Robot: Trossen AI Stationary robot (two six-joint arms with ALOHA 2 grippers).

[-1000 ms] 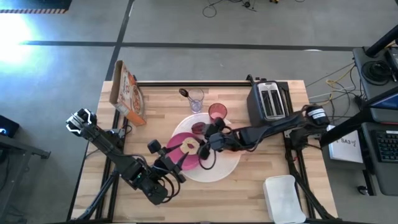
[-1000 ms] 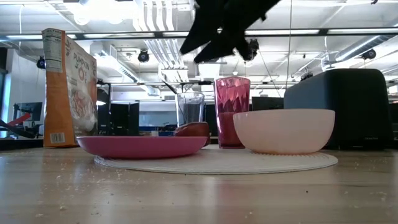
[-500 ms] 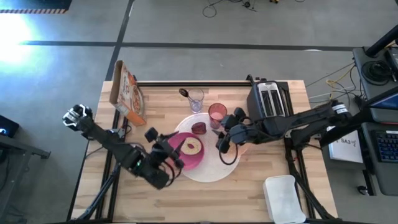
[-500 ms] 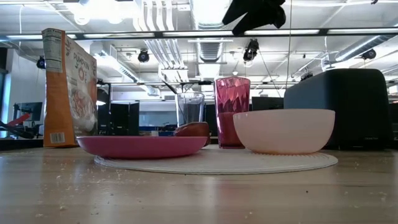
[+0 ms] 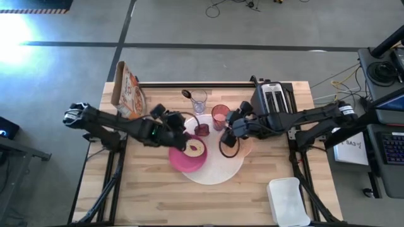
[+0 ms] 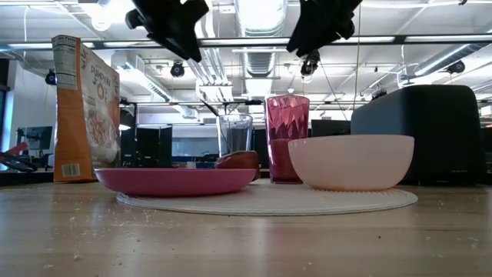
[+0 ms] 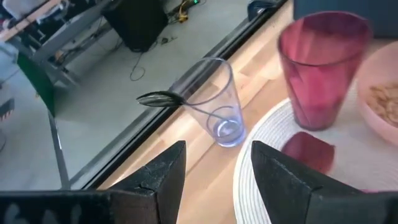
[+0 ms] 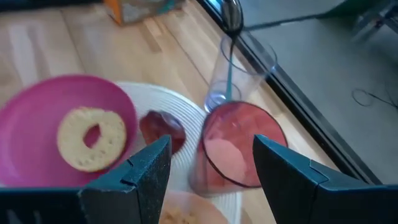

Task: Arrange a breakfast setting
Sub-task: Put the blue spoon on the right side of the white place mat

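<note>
Hovering above the large white round mat (image 5: pixel 218 170), both grippers hang spread apart and hold nothing: the left gripper (image 5: pixel 178 125) beyond the magenta plate's (image 5: pixel 183 159) far edge, the right gripper (image 5: pixel 231 123) over the translucent pink cup (image 5: pixel 220 115). On the plate lies 1 bagel (image 5: pixel 195 149). The peach bowl (image 6: pixel 350 161) sits beside the cup; the teal-handled spoon (image 8: pixel 231 43) stands in the small clear glass (image 5: pixel 199 101).

Grey concrete floor (image 5: pixel 189 25) (loose cables (image 5: pixel 230 6)), exposed ceiling ducts (image 6: pixel 196 65) beyond.

obstacles: toaster (image 5: pixel 273 101), cereal box (image 5: pixel 129 94), pink cup (image 5: pixel 220 115) | free: bare front table (image 5: pixel 208 202)
</note>
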